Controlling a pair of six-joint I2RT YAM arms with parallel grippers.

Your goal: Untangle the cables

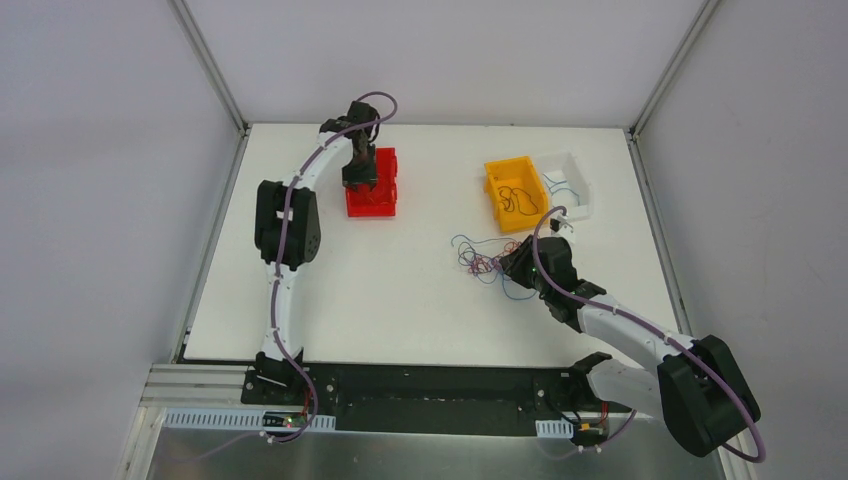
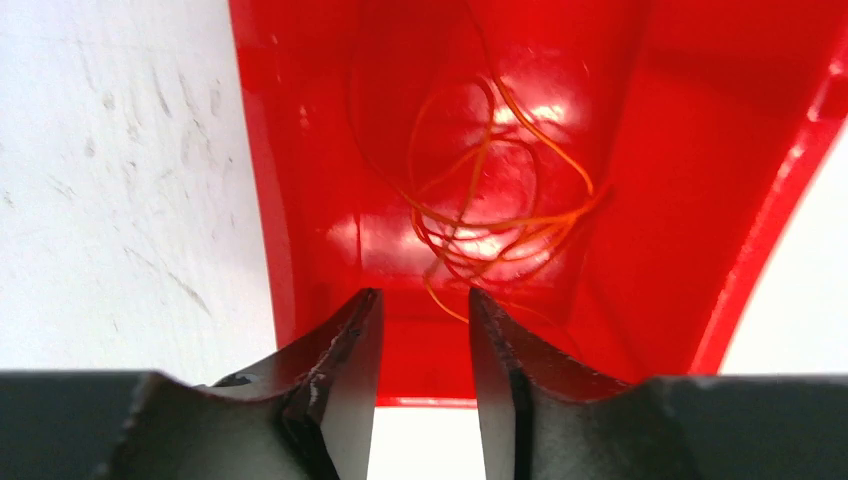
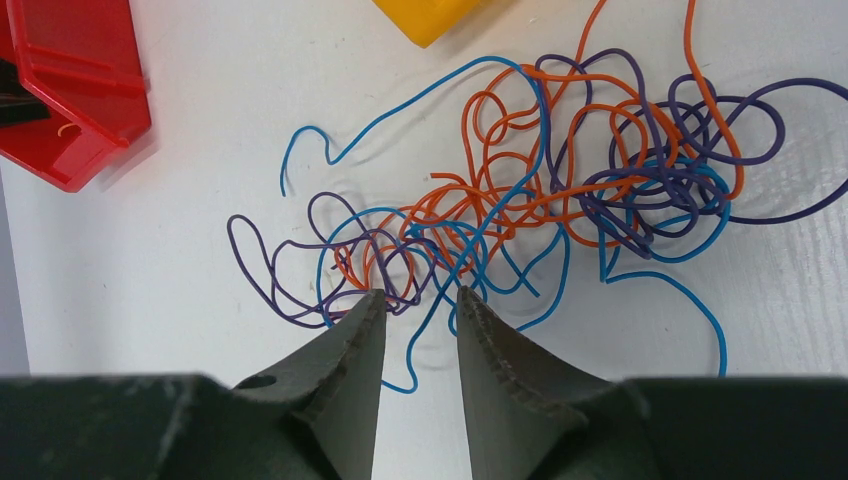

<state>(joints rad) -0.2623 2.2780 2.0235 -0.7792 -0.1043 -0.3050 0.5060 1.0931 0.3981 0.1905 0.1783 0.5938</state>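
The left tool [image 2: 425,296] shows two dark fingers slightly apart, with nothing between them. Just ahead of its tips, thin orange cables [image 2: 497,205] curl inside a red bin [image 2: 680,200]. White bench [image 2: 120,180] lies to its left.

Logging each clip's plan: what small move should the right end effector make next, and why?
Probably ease the right end effector down and close on the thin blue wire crossing between its open jaws. It hovers at the near edge of the tangled knot of orange, blue and purple wires on the white table, holding nothing.
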